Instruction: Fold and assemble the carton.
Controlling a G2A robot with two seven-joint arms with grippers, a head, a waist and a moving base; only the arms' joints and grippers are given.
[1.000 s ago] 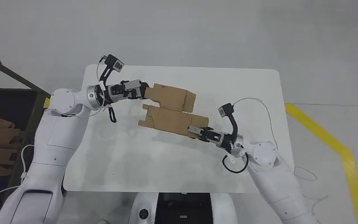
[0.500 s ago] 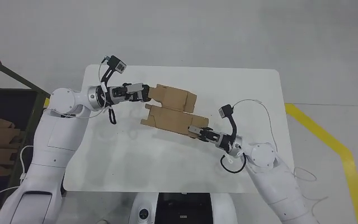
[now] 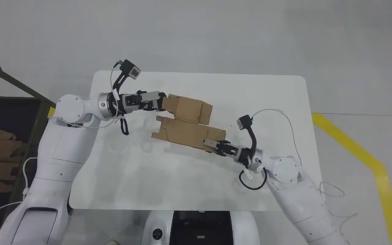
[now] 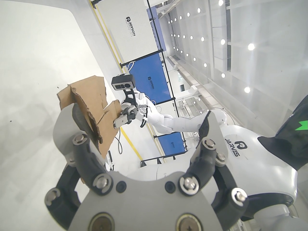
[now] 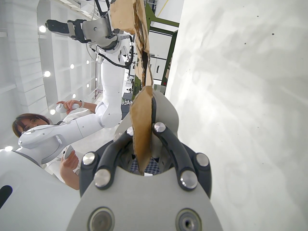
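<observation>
1. Both arms have drawn slightly inward over the last second. In the top view the left gripper [image 3: 161, 100] has edged right along the carton's [image 3: 187, 125] far-left corner, and the right gripper [image 3: 211, 145] has slid a little left with its elbow following.
2. The carton sits where it did, over the middle of the table [image 3: 122, 177] between the two arms. Its brown panels look much as before, the far panel lying beside the near one. It seems to be held clear of the surface, though I cannot tell for certain.
3. The right gripper is pinched on the carton's near-right flap. Its wrist view shows the cardboard edge-on, running down between the closed fingers.
4. The left gripper is spread wide. One of its fingers [image 4: 72, 126] lies against the ragged edge of a flap and the other stands well apart, so it props the carton and does not hold it.
5. I judge this to be a squeeze that pushes the flat blank toward a box shape. The fold is at an early stage, with no flap tucked yet.
6. With only one real grip on it, the carton could pivot or slip off the left finger.
</observation>
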